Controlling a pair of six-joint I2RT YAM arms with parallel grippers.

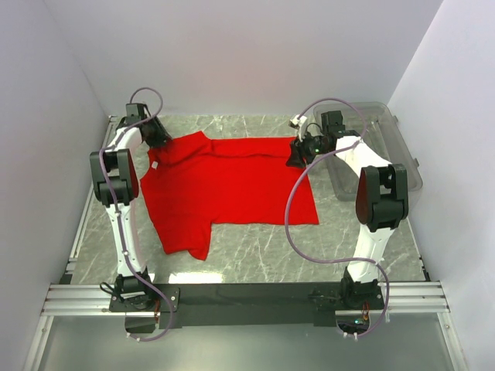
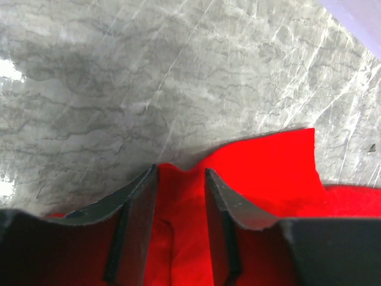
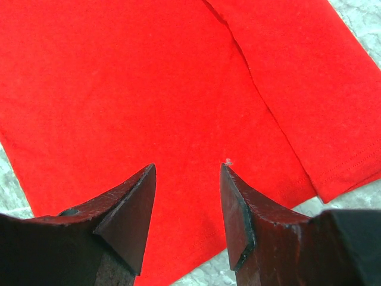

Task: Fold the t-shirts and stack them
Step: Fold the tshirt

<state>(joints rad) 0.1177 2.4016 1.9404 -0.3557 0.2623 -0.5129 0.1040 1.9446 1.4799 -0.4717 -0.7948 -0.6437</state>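
Bright red t-shirt (image 1: 232, 185) partly folded (right pincer (image 3: 187, 168) released, left pincer (image 2: 180, 170) grip unclear)

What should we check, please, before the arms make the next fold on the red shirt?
1. Left gripper open, with the shirt edge in its gap: ok.
2. Right gripper open over the shirt's far right corner: ok.
3. Right gripper touching cloth: no.
4. Shirt lying flat: not ok, bunched at the left gripper.
5. Shirt outside the bin: ok.
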